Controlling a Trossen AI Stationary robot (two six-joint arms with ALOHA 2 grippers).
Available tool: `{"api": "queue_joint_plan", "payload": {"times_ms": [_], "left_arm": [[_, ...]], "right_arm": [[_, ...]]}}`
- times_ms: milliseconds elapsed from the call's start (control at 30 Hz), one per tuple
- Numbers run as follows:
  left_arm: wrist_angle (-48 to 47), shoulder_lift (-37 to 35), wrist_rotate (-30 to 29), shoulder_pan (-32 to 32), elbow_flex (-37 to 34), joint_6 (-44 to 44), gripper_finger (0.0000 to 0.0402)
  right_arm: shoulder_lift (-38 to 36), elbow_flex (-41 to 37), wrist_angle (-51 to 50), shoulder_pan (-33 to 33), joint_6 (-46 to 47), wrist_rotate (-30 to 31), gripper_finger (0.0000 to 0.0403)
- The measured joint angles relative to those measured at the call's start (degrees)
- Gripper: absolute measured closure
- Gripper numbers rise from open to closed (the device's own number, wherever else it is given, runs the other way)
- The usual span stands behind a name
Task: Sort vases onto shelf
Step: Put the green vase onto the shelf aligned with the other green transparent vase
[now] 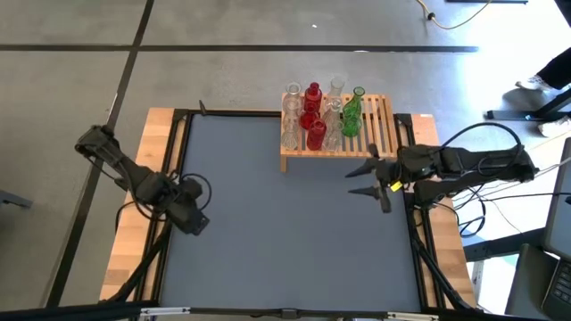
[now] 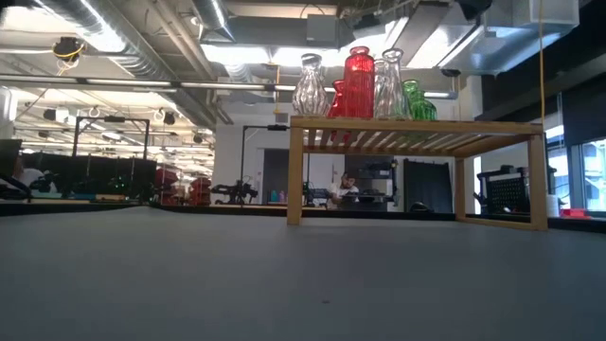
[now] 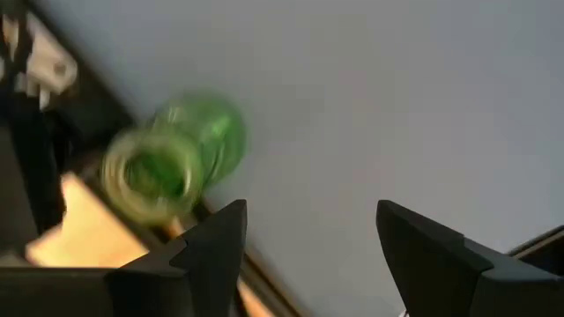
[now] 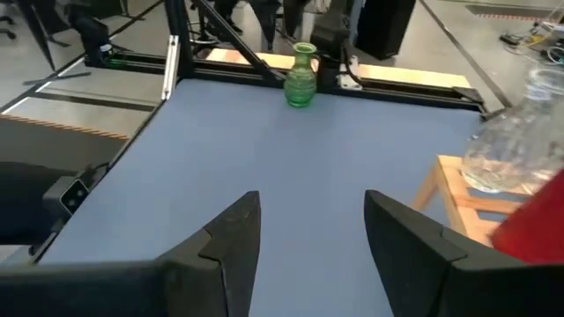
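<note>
Several red, clear and green vases [image 1: 314, 120] [image 2: 359, 83] stand upright in a cluster on the left half of the light-wood slatted shelf [image 1: 379, 125] [image 2: 417, 128] at the table's far edge. One more green vase [image 4: 300, 77] [image 3: 169, 158] stands upright on the grey mat by the table's left edge, under the left arm in the high view. My left gripper [image 3: 304, 238] [image 1: 192, 214] hangs open above the mat beside this vase, apart from it. My right gripper [image 1: 359, 180] [image 4: 308, 229] is open, level over the mat just near of the shelf, pointing toward the table's left.
The shelf's right half [image 1: 384, 111] has bare slats. Pale wooden borders [image 1: 134, 205] and a black frame rim the grey mat [image 1: 285, 232]. Cables [image 1: 473, 192] trail by the right arm. A person's shoes [image 1: 535, 85] show on the floor beyond the table's right side.
</note>
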Motion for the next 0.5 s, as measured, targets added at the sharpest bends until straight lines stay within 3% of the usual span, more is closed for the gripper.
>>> {"api": "queue_joint_plan", "payload": {"times_ms": [167,500], "left_arm": [[-0.82,0.02,3.5,-3.73,-4.01,-5.25,0.0154],[-0.67,0.02,1.59,-4.35,-10.19,-3.05,0.0154]], "right_arm": [[0.74,-0.15,0.54,1.7,0.0,0.05,0.0217],[2.37,-0.13,1.39,1.69,0.1,0.16,0.0217]]}}
